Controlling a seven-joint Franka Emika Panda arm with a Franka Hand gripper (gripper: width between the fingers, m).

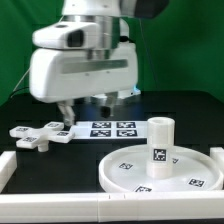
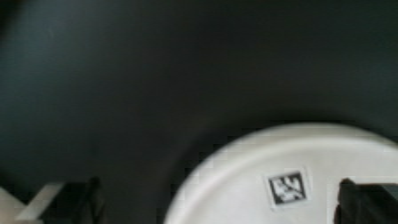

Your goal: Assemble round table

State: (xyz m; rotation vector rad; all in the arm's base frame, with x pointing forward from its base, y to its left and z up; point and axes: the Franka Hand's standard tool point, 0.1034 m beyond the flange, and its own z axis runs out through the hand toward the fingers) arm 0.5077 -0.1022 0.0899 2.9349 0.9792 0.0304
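The large rimmed round disc [image 1: 130, 172] lies at the front on the exterior view's right. The short thick cylinder post [image 1: 160, 138] stands upright on it. The cross-shaped piece [image 1: 35, 134] lies flat on the exterior view's left. My gripper [image 1: 68, 114] hangs low over the bare table between the cross-shaped piece and the disc. In the wrist view my gripper [image 2: 222, 205] is open, with one finger [image 2: 80, 200] on each side. A rounded white part with a tag [image 2: 267, 160], apparently the edge of the large disc, lies between and below them. Nothing is held.
The marker board [image 1: 110, 130] lies flat behind the disc, right beside the cross-shaped piece. White rails run along the table's front edge [image 1: 60, 200] and the exterior view's left side [image 1: 6, 165]. The big robot body [image 1: 85, 60] hangs over the table's middle.
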